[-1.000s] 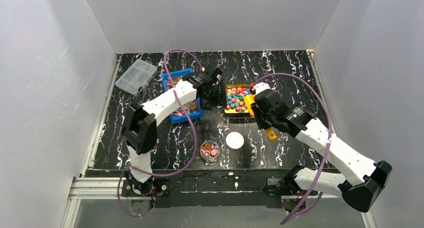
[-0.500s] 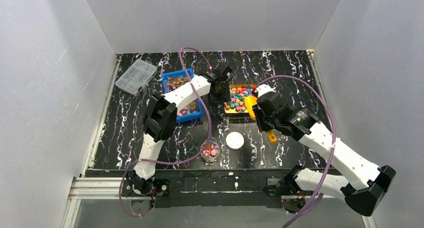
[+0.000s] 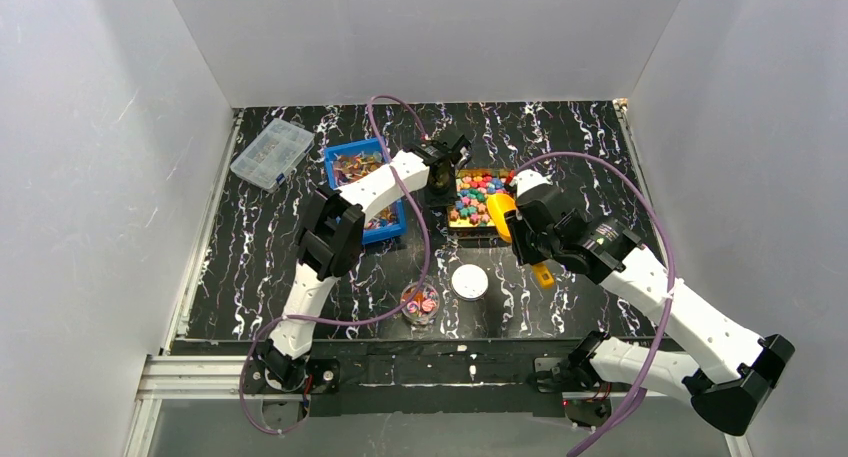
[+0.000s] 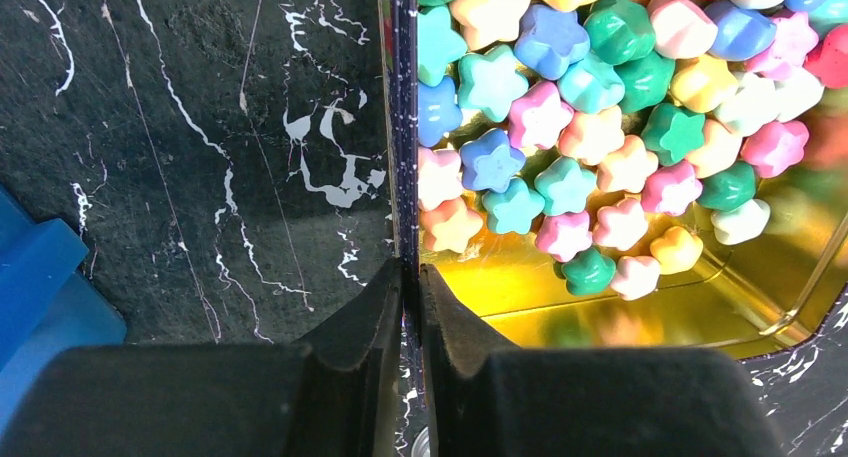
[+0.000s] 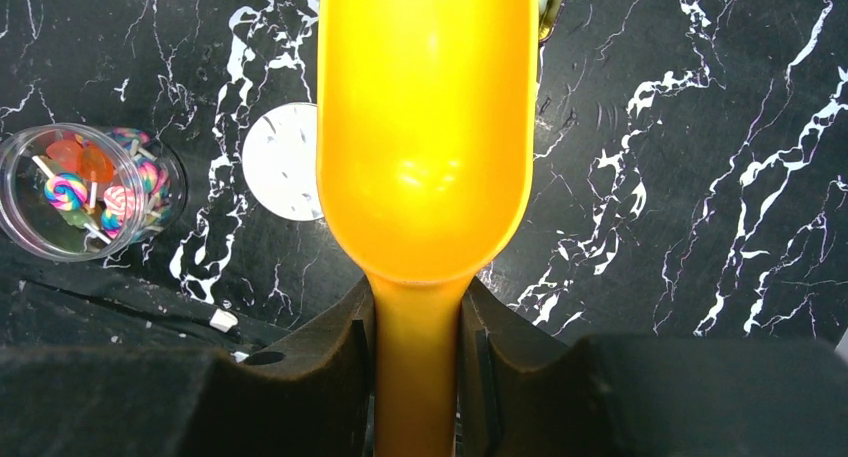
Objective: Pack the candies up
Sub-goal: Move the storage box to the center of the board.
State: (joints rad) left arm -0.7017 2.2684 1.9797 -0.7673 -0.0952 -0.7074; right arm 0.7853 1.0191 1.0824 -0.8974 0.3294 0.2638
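Note:
Star-shaped candies [image 4: 590,127] in pink, green, blue and yellow fill the far part of a gold tin [image 4: 600,307]. My left gripper [image 4: 410,272] is shut on the tin's left wall [image 4: 403,127], one finger outside and one inside. From above, the left gripper [image 3: 440,185] sits at the left edge of the candies [image 3: 478,195]. My right gripper [image 5: 418,297] is shut on the handle of an empty orange scoop [image 5: 425,127]. It is held over the table just right of the tin, where the top view shows the scoop [image 3: 500,215] and right gripper [image 3: 520,227].
A clear jar [image 3: 420,302] with lollipops stands near the front, a white round lid [image 3: 469,281] beside it. A blue bin [image 3: 332,157] of wrapped sweets lies left of the tin. A clear compartment box [image 3: 272,152] sits at the far left.
My left arm moved down to the tin's left edge, and its jaws closed on the wall. The right arm with the scoop barely moved.

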